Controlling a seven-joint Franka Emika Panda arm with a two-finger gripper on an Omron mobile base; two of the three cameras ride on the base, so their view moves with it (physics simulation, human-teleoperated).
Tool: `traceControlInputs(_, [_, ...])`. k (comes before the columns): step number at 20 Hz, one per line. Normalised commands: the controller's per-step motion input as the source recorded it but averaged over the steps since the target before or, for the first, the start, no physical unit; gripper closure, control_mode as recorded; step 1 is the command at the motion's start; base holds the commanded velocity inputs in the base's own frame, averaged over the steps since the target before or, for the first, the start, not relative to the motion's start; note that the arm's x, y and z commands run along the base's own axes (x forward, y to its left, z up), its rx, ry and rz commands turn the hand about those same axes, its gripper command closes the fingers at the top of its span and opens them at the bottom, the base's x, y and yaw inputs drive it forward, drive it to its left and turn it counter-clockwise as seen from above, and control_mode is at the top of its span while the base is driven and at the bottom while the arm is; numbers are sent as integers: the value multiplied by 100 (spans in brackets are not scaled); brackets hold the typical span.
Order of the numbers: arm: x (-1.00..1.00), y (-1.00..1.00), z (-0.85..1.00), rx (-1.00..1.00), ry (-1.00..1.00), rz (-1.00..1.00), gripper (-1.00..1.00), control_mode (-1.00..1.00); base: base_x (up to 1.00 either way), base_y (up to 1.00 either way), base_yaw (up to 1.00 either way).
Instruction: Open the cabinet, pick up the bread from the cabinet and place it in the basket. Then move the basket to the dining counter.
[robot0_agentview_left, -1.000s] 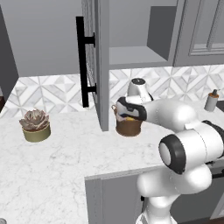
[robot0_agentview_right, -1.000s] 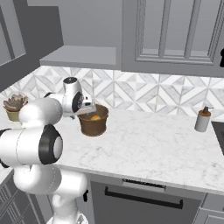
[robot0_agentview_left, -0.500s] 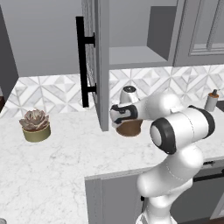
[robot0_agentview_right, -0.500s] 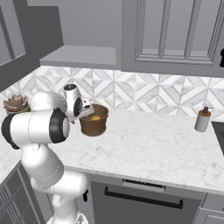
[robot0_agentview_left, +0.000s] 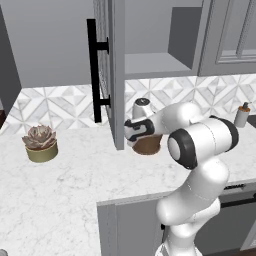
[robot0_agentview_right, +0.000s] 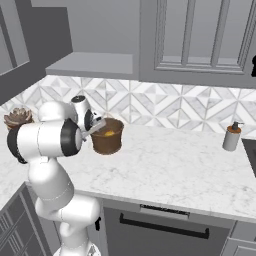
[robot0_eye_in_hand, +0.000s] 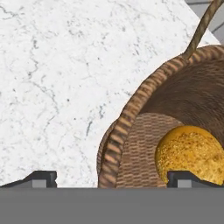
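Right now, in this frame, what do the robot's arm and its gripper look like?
The arm is built of glossy white rounded segments, with dark grey to black rings at the joints. No cables or markings are visible on it. The gripper sits on a white hand with a black band; in the hand view its two jaws end in small dark, blocky tips.

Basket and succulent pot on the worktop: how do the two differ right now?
The basket is brown, woven and bucket-shaped; the succulent pot is olive, smooth and squat. The basket holds the bread, a golden bun lying on its floor; the pot holds a pinkish succulent. The basket sits right below the open cabinet, with the open pincer astride its rim; the pot stands alone far to the left. Both are round and rest upright on the marble worktop.
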Motion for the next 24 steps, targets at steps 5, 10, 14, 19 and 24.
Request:
traceControlInputs(5, [-19, -35, -76, -4, 0, 6, 100, -100, 0, 0, 0])
traceControlInputs(10, [-24, -72, -38, 0, 0, 3, 100, -100, 0, 0, 0])
traceControlInputs(14, [-2, -65, -38, 0, 0, 4, 100, -100, 0, 0, 0])
traceControlInputs(19, [-30, -37, 2, -5, 0, 10, 100, -100, 0, 0, 0])
traceControlInputs(24, [-100, -11, 32, -5, -2, 13, 100, -100, 0, 0, 0])
